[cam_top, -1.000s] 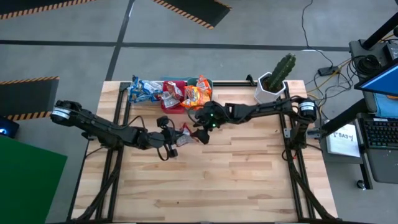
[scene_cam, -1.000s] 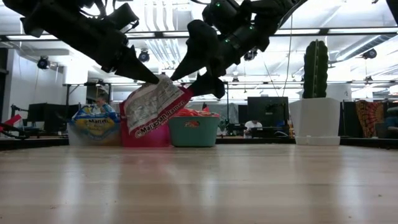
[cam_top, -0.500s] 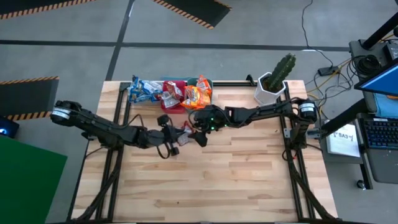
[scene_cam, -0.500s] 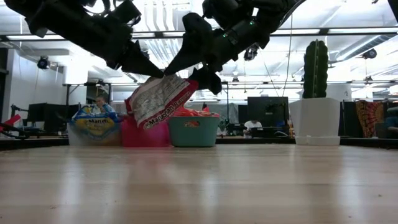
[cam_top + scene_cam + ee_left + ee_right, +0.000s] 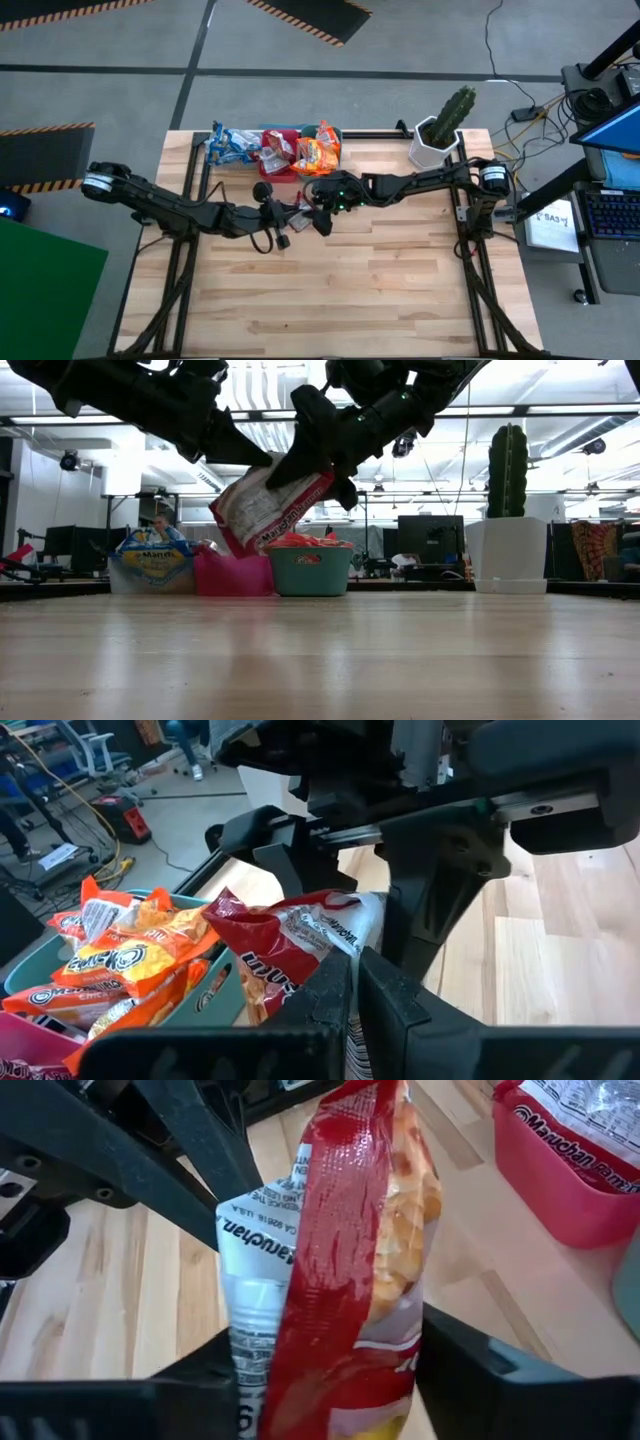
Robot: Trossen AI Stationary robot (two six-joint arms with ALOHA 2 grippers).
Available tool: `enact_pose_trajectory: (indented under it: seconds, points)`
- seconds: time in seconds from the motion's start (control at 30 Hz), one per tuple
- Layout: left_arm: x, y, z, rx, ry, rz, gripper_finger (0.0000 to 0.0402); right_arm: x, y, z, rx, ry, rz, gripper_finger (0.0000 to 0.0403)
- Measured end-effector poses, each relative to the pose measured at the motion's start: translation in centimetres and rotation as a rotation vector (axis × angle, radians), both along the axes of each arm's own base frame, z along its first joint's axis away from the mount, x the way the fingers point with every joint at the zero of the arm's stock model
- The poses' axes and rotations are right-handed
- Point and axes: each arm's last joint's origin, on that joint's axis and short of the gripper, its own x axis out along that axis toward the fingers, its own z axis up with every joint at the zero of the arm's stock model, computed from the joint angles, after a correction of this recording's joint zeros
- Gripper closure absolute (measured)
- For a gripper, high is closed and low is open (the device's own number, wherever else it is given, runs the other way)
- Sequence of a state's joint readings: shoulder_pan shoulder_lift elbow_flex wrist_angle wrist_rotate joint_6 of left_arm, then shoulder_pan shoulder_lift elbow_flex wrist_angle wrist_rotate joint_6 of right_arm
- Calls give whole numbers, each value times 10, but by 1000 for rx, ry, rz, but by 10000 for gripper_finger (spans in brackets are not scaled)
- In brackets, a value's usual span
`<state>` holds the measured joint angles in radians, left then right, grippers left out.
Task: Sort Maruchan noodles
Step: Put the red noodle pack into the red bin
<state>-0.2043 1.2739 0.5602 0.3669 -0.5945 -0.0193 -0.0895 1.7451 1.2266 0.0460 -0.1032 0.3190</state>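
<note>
**Red noodle packet held in the air between both grippers**

High view: The two arms met near the middle of the wooden table (image 5: 380, 290), close to its far side. The left gripper (image 5: 283, 213) and the right gripper (image 5: 318, 208) were almost tip to tip, with a red packet (image 5: 299, 207) between them. Behind them, along the far edge, stood the clear bin (image 5: 232, 146) with blue packets, the red bin (image 5: 283, 172) with red packets and the teal bin (image 5: 318, 152) with orange packets. A cactus in a white pot (image 5: 440, 132) stood at the far right corner.

Low view: The red packet (image 5: 262, 510) hung tilted above the table, not touching it, in front of the red bin (image 5: 232, 574). The left gripper (image 5: 258, 457) was closed on the upper edge of it. The right gripper (image 5: 318, 468) had its fingers (image 5: 306, 428) on both sides of the other end. The clear bin (image 5: 152, 573) and the teal bin (image 5: 311, 570) stood beside the red one.

Left wrist view: The left gripper (image 5: 352, 982) was pressed together on the edge of the red packet (image 5: 285, 952). The right arm stood just behind it. Orange packets (image 5: 125, 955) lay in the teal bin (image 5: 222, 992).

Right wrist view: The red packet (image 5: 340, 1260) stood between the fingers (image 5: 470, 1370) of the right gripper (image 5: 322, 1398), which were still apart around it; I could not tell if they already pressed it. The red bin (image 5: 560, 1195) was near.
</note>
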Motion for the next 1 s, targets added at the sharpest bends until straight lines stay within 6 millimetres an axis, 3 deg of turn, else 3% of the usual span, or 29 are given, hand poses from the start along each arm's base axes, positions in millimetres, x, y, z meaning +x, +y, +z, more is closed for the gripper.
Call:
enact_pose_trajectory:
  seconds: [0.23,0.43,0.7,1.0]
  points:
    - [0,0,0,5,2,-2,397,0,0,0,-5,-3,4,294]
    - [1,0,3,21,0,-7,371,0,0,0,-20,1,13,351]
    - [-3,0,16,107,-9,-41,324,-1,-1,1,-24,11,13,358]
    - [-36,7,46,202,-81,-60,303,-6,-10,19,-46,8,0,362]
